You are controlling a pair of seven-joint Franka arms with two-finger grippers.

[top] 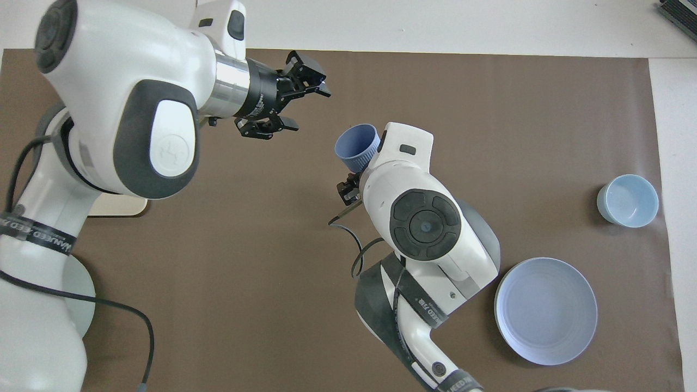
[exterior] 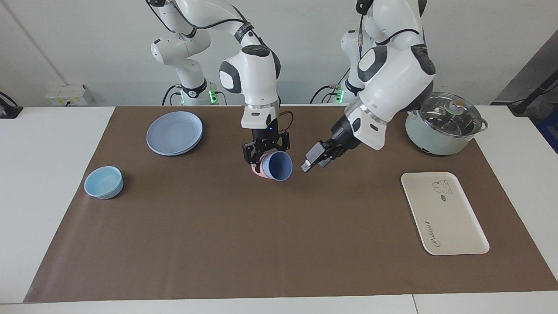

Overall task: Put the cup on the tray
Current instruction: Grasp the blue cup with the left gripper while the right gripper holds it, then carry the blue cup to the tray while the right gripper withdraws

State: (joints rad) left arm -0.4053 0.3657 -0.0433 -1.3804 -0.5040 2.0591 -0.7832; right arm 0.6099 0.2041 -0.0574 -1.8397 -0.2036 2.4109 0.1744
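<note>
The cup [exterior: 277,166] is a small periwinkle-blue tumbler with no handle, tapering from a wide round mouth to a narrower base, its outer wall finely ribbed. It is nested in a pink tumbler [exterior: 259,171], of which only a sliver shows at the base end. The pair hangs in the air over the middle of the brown mat [exterior: 279,244], tipped well off upright. In the facing view the open mouth turns away from the robots and partly toward the left arm's end of the table, so the smooth blue inside shows. The long axis slopes from the base, in the gripper, up and outward to the mouth.

The right gripper [exterior: 265,152] points down from its wrist and is clamped on the base end of the stacked tumblers, its fingertips pressed against them there.

The left gripper [exterior: 314,159] reaches in high over the mat just beside the cup's mouth, apart from it. In the overhead view its fingers [top: 317,90] stand spread with a clear gap, and nothing is between them.

The cream-white tray [exterior: 444,213] lies flat on the mat toward the left arm's end, well apart from the cup, its bear drawing at the end nearer the robots. A pale green pot [exterior: 440,131] with a glass lid stands nearer the robots than the tray. Toward the right arm's end sit a blue plate [exterior: 175,132] and, farther from the robots, a light-blue bowl [exterior: 103,182].
</note>
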